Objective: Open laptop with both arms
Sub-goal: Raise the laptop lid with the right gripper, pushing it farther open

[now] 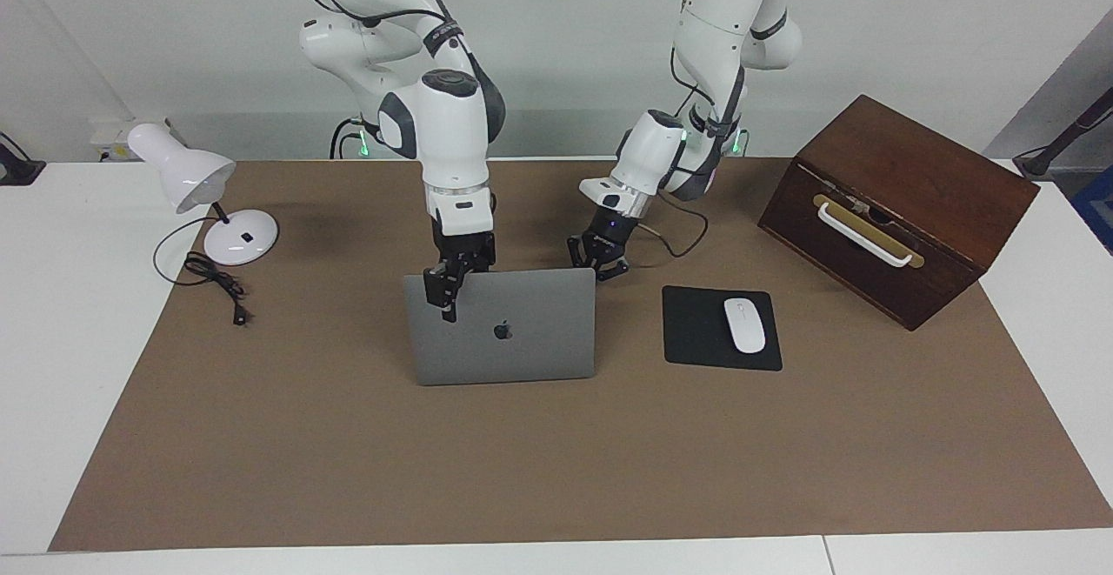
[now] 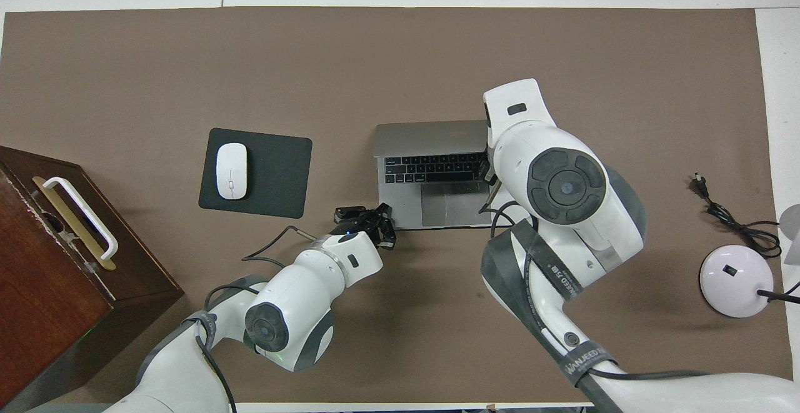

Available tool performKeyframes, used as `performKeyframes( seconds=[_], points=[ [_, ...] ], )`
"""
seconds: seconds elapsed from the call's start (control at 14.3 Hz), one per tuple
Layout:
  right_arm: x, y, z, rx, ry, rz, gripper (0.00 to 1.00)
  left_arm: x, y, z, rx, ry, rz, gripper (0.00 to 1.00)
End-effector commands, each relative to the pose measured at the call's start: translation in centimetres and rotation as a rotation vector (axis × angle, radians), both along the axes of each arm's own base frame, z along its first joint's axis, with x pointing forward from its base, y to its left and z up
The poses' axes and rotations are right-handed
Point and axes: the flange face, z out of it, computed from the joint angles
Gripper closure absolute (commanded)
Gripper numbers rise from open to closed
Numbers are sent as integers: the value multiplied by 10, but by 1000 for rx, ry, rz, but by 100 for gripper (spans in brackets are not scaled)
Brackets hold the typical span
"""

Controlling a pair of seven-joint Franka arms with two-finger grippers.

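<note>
two arms at work. right gripper (image 1: 445, 292) part open astride the laptop (image 1: 522, 336) lid's top edge, toward the right arm's end; mostly hidden overhead under the white wrist. left gripper (image 1: 600, 262) closed tight, pressed at the laptop base's near corner, tips hard to make out. laptop stood open mid-mat, keyboard partly covered. black mouse pad (image 1: 700, 331) with white mouse (image 1: 745, 324) beside; wooden box (image 1: 896, 210), desk lamp (image 1: 209, 201) at the mat's ends.
</note>
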Motion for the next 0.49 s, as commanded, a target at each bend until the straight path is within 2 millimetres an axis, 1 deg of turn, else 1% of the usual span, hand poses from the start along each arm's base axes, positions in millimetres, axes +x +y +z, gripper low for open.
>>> performKeyframes(
  seconds=[0.0, 0.42],
  points=[
    [14, -5, 0, -20, -12, 17, 20, 6, 7, -29, 33, 31, -4, 100],
    [25, -10, 6, -9, -24, 3, 20, 5, 7, -30, 35, 31, -6, 100]
  ],
)
